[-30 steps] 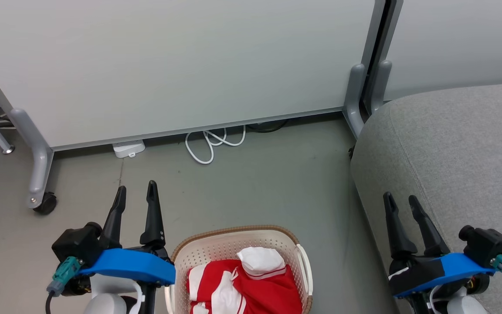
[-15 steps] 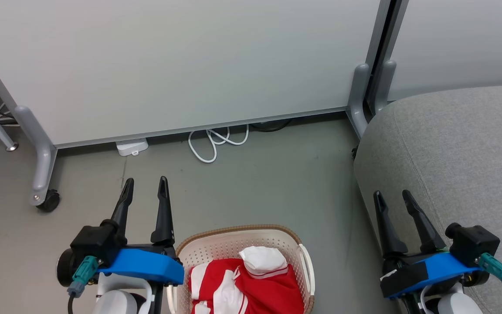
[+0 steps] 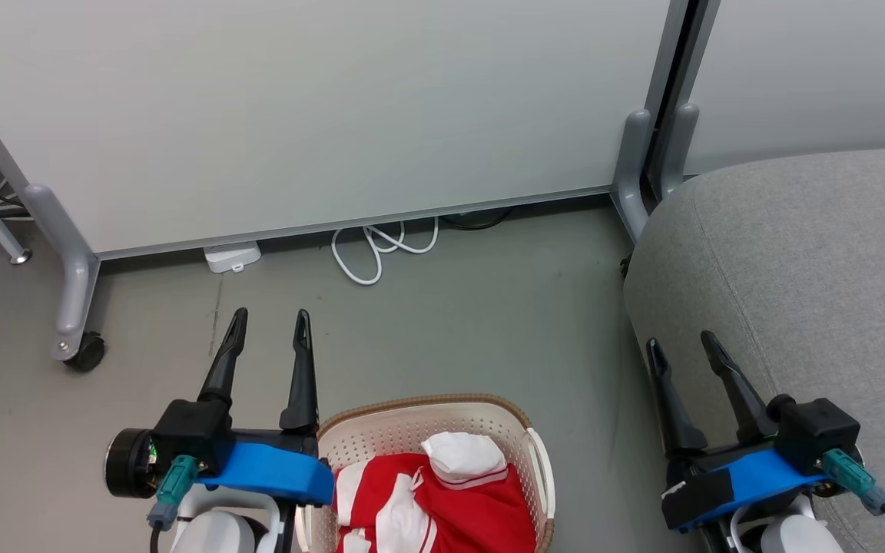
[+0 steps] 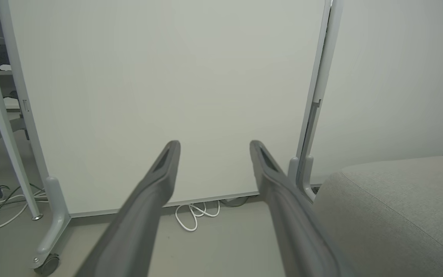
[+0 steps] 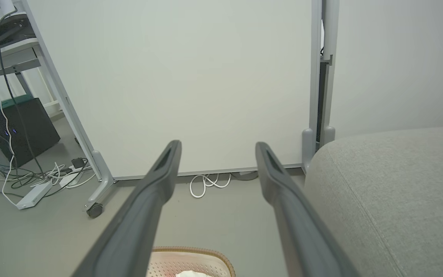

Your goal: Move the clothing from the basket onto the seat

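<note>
Red-and-white soft clothing [image 3: 442,499] heaped inside cream perforated plastic basket [image 3: 419,407] with brown rim. My left gripper [image 3: 270,313] just left of basket, right gripper [image 3: 679,338] right of basket, by grey woven seat [image 3: 796,269]. Both jaws parted, empty. Flanking basket to suit downward reach, I judge.

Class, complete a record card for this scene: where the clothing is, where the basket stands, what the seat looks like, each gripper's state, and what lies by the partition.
clothing: red and white, bunched inside the basket
basket: cream, brown rim, on the floor, left of the seat
seat: grey fabric, rounded corner
left gripper: open, holding nothing, beside the basket
right gripper: open, holding nothing, at the seat's edge
by the partition: coiled white cable, small white box
</note>
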Available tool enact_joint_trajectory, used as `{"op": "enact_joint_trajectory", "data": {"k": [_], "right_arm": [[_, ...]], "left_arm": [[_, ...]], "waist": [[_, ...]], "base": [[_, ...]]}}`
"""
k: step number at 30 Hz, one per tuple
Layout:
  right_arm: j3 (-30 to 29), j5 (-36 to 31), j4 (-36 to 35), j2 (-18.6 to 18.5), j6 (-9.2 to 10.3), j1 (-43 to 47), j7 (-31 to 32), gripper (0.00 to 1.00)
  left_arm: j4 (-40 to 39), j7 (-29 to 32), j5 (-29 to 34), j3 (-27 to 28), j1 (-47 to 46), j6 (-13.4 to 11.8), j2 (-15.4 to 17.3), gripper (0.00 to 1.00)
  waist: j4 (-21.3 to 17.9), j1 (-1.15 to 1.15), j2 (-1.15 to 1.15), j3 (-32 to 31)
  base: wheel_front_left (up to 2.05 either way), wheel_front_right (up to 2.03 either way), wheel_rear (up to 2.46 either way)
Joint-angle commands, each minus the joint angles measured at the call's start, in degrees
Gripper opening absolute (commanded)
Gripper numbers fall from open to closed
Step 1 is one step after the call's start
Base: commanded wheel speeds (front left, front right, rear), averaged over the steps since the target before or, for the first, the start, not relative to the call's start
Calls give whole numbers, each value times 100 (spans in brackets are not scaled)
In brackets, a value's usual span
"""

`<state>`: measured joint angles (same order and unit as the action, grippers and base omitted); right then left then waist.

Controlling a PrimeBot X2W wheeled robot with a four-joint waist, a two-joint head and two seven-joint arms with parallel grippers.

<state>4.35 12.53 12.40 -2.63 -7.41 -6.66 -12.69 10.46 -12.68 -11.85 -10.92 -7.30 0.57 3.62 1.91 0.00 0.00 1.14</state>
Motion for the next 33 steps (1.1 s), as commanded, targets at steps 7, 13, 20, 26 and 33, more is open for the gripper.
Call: {"op": "enact_joint_trajectory", "data": {"k": [7, 13, 20, 26, 33], "right_arm": [[47, -418, 8, -38, -12, -104, -122, 100], [89, -654, 8, -38, -8, -88, -186, 100], [115, -929, 27, -40, -9, -89, -256, 100], [105, -920, 39, -39, -9, -75, -260, 100], [119, -873, 60, -38, -8, -77, -260, 100]], "left_arm": [[38, -123, 375, -20, -109, 83, -22, 100], [162, -177, 507, 5, -113, 148, -51, 100], [275, -256, 725, -10, -126, 193, -65, 100], [328, -261, 678, 23, -123, 228, -73, 100], [334, -261, 581, 11, -113, 236, -74, 100]], "waist": [[12, 0, 0, 6], [31, 0, 0, 4], [55, 0, 0, 14], [70, 0, 0, 22], [66, 0, 0, 31]], "base": [[0, 0, 0], [0, 0, 0], [0, 0, 0], [0, 0, 0], [0, 0, 0]]}}
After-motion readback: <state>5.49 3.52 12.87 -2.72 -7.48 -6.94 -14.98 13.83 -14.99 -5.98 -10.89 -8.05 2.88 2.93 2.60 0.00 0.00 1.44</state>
